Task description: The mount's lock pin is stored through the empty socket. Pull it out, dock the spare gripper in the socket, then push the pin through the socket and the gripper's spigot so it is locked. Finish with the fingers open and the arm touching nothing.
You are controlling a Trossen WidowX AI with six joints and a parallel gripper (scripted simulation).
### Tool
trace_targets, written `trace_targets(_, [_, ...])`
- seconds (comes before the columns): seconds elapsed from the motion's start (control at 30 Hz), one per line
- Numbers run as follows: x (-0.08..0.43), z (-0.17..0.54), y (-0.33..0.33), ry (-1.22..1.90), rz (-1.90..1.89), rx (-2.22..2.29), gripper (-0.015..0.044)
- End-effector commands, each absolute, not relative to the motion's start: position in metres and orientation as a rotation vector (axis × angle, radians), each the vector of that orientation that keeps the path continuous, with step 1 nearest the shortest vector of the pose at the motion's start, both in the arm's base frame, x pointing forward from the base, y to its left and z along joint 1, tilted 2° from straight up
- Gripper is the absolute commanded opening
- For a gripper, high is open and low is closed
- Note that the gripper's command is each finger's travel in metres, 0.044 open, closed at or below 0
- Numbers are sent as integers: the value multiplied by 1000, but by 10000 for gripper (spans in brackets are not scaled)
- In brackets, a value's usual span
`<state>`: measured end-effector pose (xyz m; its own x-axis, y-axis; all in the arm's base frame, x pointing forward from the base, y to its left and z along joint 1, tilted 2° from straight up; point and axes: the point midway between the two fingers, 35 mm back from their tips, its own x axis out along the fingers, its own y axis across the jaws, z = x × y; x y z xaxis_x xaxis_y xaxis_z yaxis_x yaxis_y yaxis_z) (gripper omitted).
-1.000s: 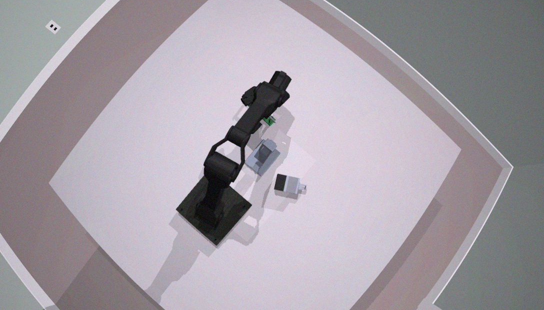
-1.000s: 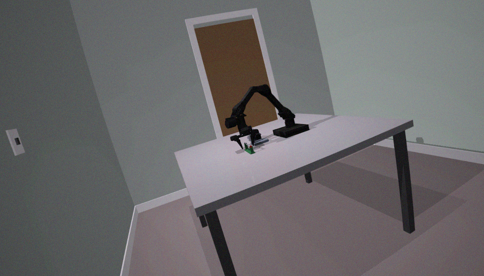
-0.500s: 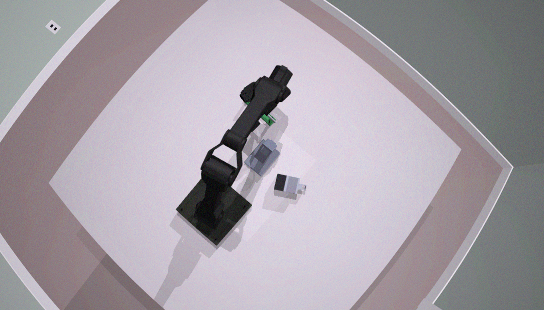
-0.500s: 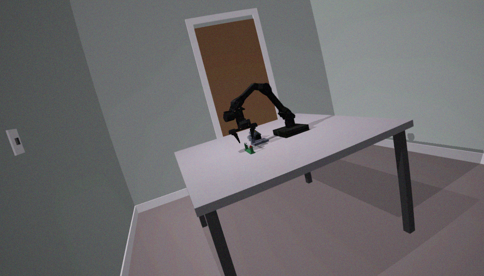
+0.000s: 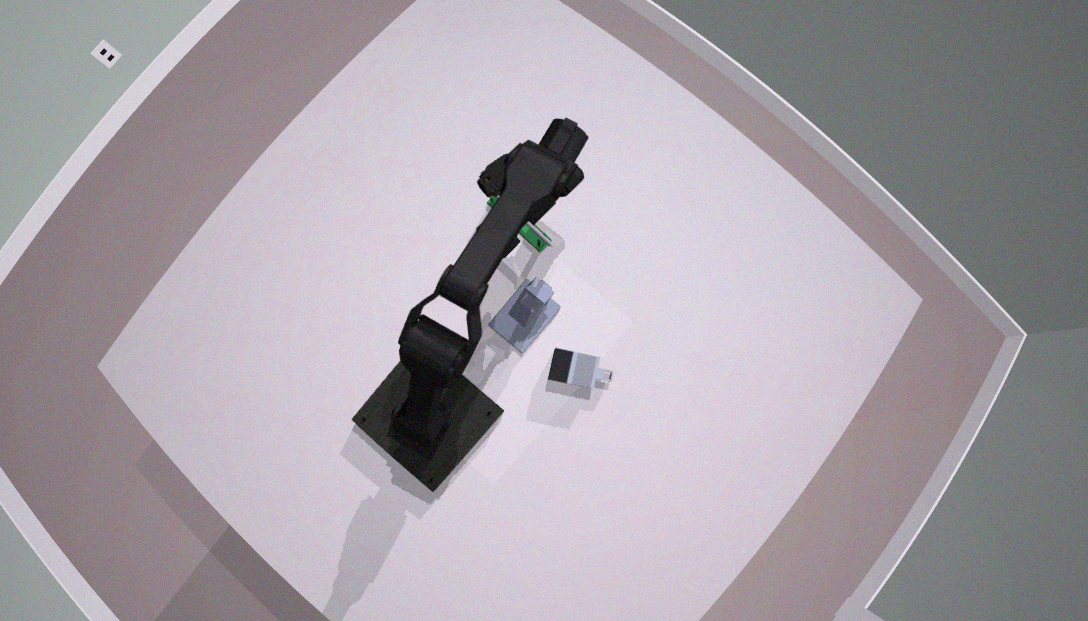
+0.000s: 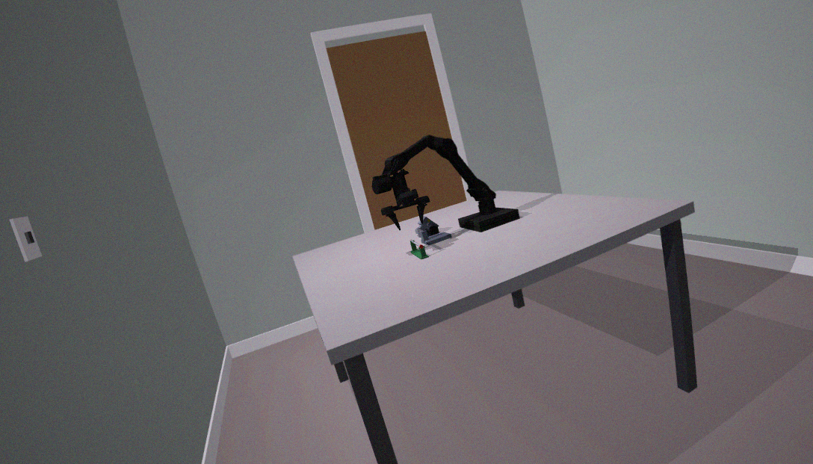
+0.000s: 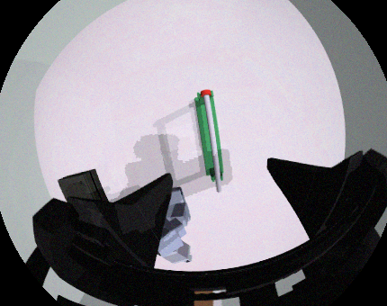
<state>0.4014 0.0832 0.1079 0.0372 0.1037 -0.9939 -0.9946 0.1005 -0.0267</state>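
The gripper [image 6: 410,225] [image 7: 220,171] is wide open with nothing between its fingers. The exterior view shows it pointing down above the table [image 5: 722,301] [image 6: 539,255] [image 7: 283,67], its tips clear of the lock pin; the top view hides these tips under the arm [image 5: 493,237] [image 6: 428,141].

The wrist view shows the whole pin [image 5: 539,232] [image 6: 421,246] [image 7: 211,139], a pale rod with a red head, lying along the green holder [image 5: 532,238] [image 6: 418,253] [image 7: 204,135]. From the top, the arm covers much of both.

Near the holder stands the blue-grey mount [image 5: 521,329] [image 6: 437,238] [image 7: 172,243], partly behind a finger in the wrist view. The top view shows the spare gripper [image 5: 573,370] apart from the mount, its narrow spigot [image 5: 605,375] pointing away from it.
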Motion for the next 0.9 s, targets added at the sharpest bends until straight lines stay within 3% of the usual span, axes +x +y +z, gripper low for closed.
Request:
trace_targets(0.0, [401,107,83,1156,1163,-1074,440])
trace_targets(0.5, [401,158,82,1156,1145,-1068,440])
trace_targets(0.87, [356,158,-33,1373,105,-371,440])
